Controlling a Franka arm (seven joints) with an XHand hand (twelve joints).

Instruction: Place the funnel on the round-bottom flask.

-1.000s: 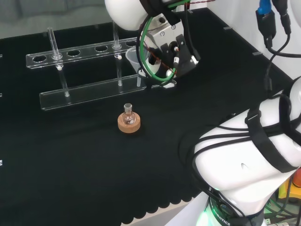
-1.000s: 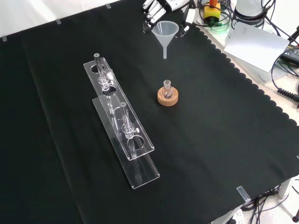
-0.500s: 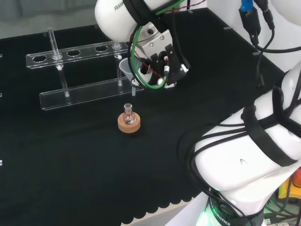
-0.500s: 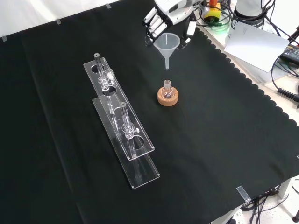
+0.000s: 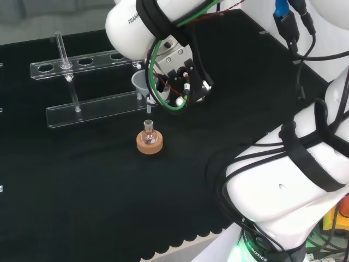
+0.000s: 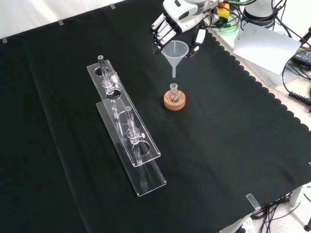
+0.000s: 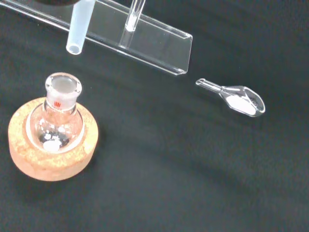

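Above the tabletop (image 6: pixel 233 145), near the middle of the cloth, the funnel (image 6: pixel 174 50) hangs upright in the hand (image 6: pixel 181 19), whose fingers (image 6: pixel 158 30) curl round the cone below its rim; its stem tip sits just short of, and higher than, the open neck of the round-bottom flask (image 6: pixel 174 91), which stands upright in a cork ring (image 6: pixel 174 102). Wrist view puts the stem's mouth (image 7: pixel 74 48) close beside the flask's neck (image 7: pixel 63 87) but not yet over it. Judgement: the step in hand is the final alignment and descent; best to centre the stem over the neck first, keep the funnel plumb, then lower straight so the tip enters without nudging the flask off its ring. Nearby stand a clear tube rack (image 6: pixel 124 127) and, in wrist view, a small clear scoop-like piece (image 7: pixel 237 99) holding something white. Hard to make out: how the thumb bears on the funnel, and the flask's body in head view (image 5: pixel 148 130); white specks lie inside the flask.
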